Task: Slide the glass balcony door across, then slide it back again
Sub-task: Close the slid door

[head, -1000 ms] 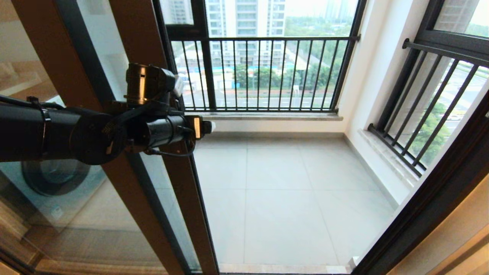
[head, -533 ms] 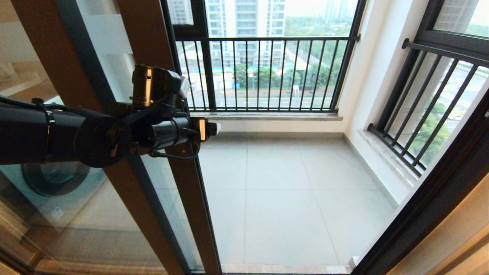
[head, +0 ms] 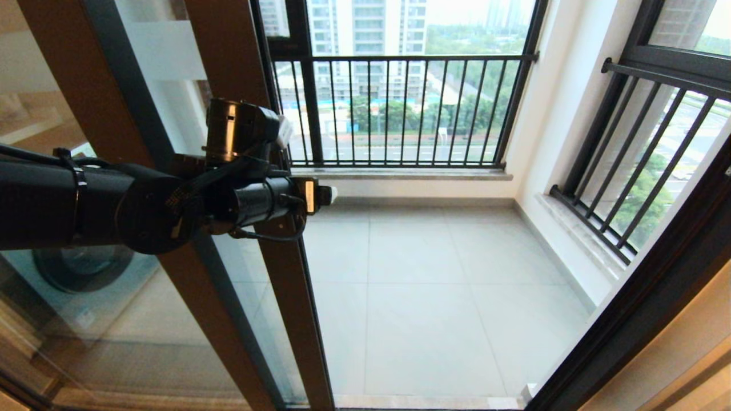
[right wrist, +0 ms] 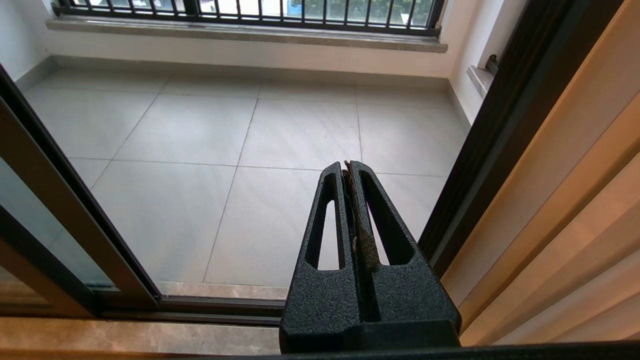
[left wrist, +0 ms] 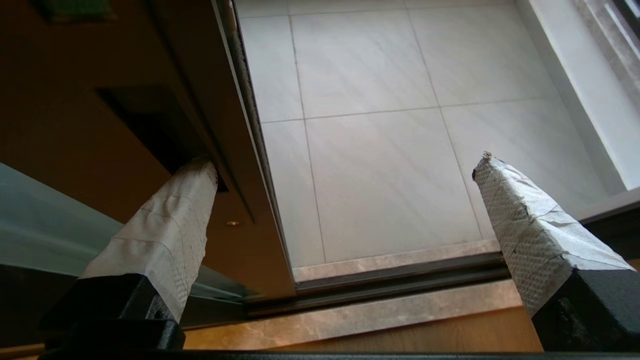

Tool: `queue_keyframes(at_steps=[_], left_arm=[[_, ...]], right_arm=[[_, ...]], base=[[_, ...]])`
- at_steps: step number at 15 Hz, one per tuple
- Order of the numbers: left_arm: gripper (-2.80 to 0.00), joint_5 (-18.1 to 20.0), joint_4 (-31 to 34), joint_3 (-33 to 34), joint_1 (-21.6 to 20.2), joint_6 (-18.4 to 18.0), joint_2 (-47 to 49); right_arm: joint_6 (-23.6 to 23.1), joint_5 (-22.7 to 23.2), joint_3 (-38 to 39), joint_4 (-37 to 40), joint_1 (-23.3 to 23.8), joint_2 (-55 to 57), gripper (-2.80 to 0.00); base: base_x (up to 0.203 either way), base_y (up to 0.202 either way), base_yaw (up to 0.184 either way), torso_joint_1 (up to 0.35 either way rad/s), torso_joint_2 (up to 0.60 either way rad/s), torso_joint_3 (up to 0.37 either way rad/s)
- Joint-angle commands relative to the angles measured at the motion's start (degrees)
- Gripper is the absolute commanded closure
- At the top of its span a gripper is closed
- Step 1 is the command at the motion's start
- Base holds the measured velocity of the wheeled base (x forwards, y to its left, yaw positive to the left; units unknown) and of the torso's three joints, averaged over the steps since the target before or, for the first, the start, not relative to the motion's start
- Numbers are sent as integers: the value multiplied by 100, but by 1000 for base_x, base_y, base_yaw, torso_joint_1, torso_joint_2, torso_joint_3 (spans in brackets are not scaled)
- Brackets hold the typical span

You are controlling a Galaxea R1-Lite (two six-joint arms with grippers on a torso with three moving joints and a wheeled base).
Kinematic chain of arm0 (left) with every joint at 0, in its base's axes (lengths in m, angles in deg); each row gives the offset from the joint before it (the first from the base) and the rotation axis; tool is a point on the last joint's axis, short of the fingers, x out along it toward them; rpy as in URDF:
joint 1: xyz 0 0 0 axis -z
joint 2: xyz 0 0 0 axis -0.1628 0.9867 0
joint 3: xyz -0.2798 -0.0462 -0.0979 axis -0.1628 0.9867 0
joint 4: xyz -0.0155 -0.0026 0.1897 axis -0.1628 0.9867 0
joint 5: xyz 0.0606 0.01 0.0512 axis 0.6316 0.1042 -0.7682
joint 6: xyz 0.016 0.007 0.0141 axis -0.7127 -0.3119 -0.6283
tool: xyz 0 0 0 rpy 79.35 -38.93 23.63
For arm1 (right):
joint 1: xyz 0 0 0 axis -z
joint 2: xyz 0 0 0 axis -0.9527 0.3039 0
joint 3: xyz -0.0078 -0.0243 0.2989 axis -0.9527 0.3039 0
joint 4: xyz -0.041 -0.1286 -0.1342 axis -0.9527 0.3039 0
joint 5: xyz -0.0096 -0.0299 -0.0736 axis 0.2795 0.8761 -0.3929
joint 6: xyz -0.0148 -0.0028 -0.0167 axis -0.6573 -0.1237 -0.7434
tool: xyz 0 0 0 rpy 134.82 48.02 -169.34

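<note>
The glass balcony door (head: 285,297) is a tall pane in a brown frame with a frosted band (head: 165,51) near the top. It stands at the left of the opening. My left gripper (head: 311,197) is at the door's stile, open wide. In the left wrist view the left gripper (left wrist: 342,161) has one taped finger (left wrist: 165,235) pushed into the dark recessed handle slot (left wrist: 145,120), while the other finger (left wrist: 530,230) hangs free over the balcony floor. My right gripper (right wrist: 348,165) is shut and empty, low by the right door jamb; the door stile (right wrist: 60,220) shows at the far side of that view.
A black railing (head: 400,108) closes the far end of the tiled balcony floor (head: 428,297). The dark door jamb (head: 645,297) bounds the opening on the right. A washing machine (head: 80,268) shows through the glass behind my left arm. The floor track (left wrist: 390,280) runs along the threshold.
The door's stile and my left gripper have moved together a little to the right, narrowing the opening. The right gripper has not visibly moved.
</note>
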Motion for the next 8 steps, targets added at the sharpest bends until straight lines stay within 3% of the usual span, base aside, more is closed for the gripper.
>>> queue_keyframes(at_steps=[1,8], left_arm=[[-280,-15,-13,0,48,8,40],[-280,-31,-305,0,199,-10,120]], right_arm=[[-6,2,1,-1,-1,9,0],[-6,2,1,-1,-1,9,0]], base=[[0,0,0,0,0,0],[0,0,0,0,0,0]])
